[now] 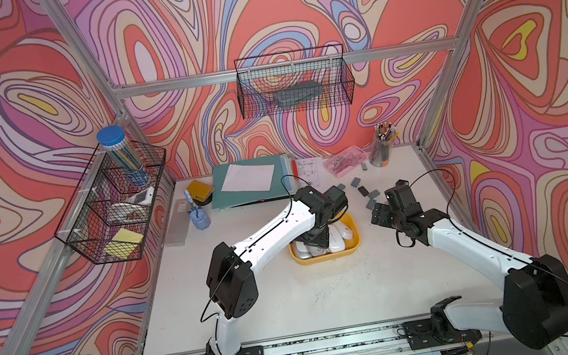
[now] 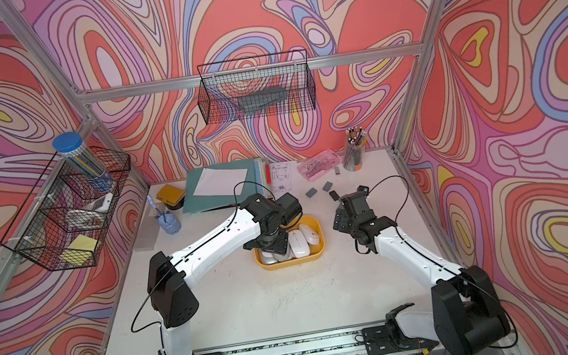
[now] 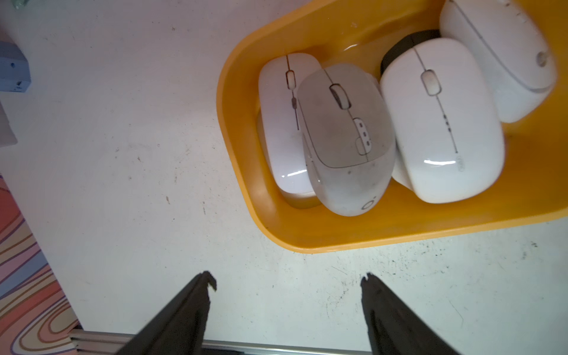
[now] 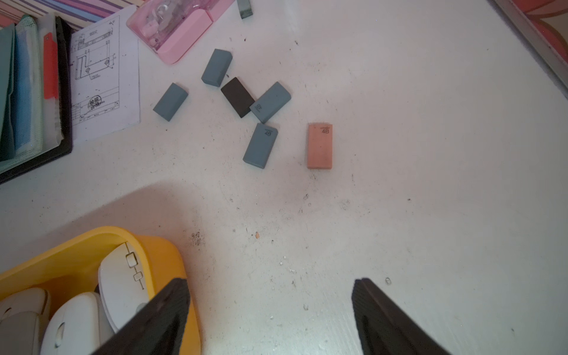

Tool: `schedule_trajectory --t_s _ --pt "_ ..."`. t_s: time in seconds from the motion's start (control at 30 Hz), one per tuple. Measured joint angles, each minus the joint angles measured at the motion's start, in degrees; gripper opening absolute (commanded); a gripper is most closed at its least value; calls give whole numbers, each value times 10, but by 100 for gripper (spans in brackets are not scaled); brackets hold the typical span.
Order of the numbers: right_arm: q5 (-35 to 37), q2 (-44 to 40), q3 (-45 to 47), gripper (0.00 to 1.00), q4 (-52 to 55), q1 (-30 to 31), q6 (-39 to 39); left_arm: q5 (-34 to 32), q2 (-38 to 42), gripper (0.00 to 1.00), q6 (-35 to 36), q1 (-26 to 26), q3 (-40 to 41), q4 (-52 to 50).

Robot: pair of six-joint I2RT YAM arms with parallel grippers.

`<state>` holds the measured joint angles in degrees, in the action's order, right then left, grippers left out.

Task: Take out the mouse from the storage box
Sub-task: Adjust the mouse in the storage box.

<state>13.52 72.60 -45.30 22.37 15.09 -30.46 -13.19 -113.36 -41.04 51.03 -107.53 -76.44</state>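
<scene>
- Left wall: wire basket holds a blue-capped pencil tube and yellow sticky notes.
- Table, far left: small blue holder. Beside it lies a green folder with a white sheet on top.
- Centre: the left arm reaches over the storage box. The box is a yellow tray sitting on the table a little right of the middle, between the two arms.
- Left gripper: jaws spread wide, nothing between them. In the wrist view its tips show against bare table just outside the box wall, clear of the contents.
- Inside the box: four pale mice side by side.
  - A matte grey mouse lies partly on a glossy white mouse.
  - Next comes a larger white mouse, then an end mouse.
  - A dark object is tucked under the larger one; what it is cannot be told.
- Right of the box: right gripper, jaws apart and empty, over bare table beside the box's corner.
- Beyond it: scattered grey-blue erasers. A black eraser touches one of them, and an orange eraser lies apart.
- Back right: pink case and pencil cup.
</scene>
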Motion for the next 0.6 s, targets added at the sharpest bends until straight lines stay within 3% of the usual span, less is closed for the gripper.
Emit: schedule_trajectory --t_s 0.27,0.6 --pt "0 11 4 88 0 0 2 38 -9 97 -20 1 16 61" --pt "0 10 9 89 -1 0 8 19 -84 96 -44 1 15 101"
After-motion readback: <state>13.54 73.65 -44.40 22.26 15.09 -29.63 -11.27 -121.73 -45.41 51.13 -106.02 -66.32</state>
